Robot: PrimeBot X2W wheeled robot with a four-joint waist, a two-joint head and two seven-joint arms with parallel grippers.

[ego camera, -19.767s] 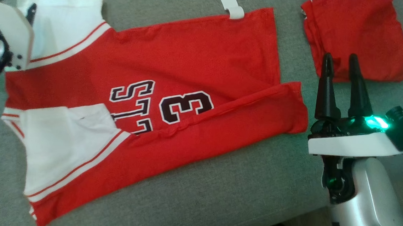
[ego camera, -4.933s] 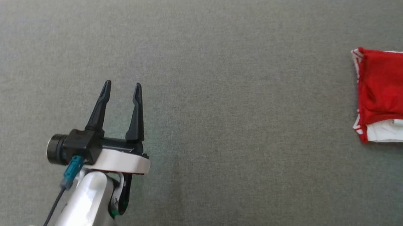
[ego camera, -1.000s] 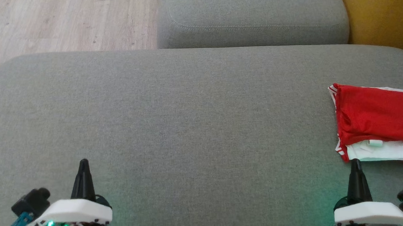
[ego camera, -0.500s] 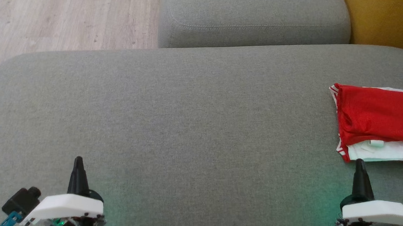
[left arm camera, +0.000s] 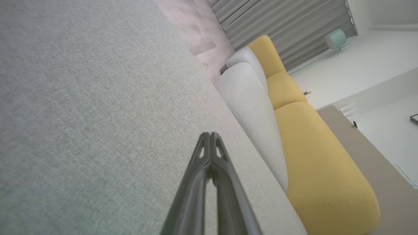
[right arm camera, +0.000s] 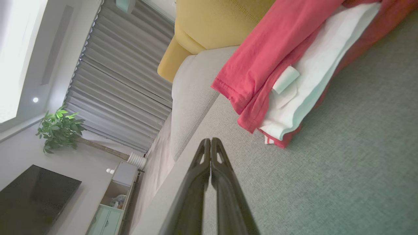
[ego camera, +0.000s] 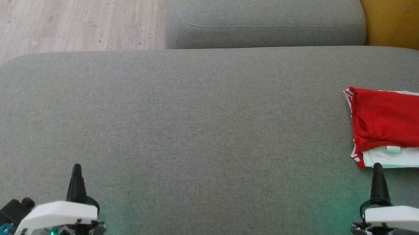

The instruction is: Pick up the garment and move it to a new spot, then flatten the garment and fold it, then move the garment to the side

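Far right on the grey seat (ego camera: 195, 113): the garment (ego camera: 393, 123) lies here, folded into a small pile. Part of it runs off the right edge of the head view.
Garment colours: it is red on top, and a white part shows along its near side. A small white tag (ego camera: 392, 149) lies on the white part.
Right end effector (ego camera: 377, 169): its two dark fingers are pressed together with nothing between them. The tip is close to the near edge of the garment, by the white part. In the right wrist view some grey seat shows between the tip and the cloth.
Left end effector (ego camera: 76, 169): its fingers are pressed together too, and it holds nothing. It is at the near left over the seat, well apart from the garment.
Far side: a grey cushion (ego camera: 264, 18) sits just past the seat. A wooden floor (ego camera: 54, 11) is to the left of it and a yellow sofa (ego camera: 408, 20) is to the right.
Room in the right wrist view: there are grey curtains (right arm camera: 114, 81), a green plant (right arm camera: 58, 127) and a dark screen (right arm camera: 32, 195).
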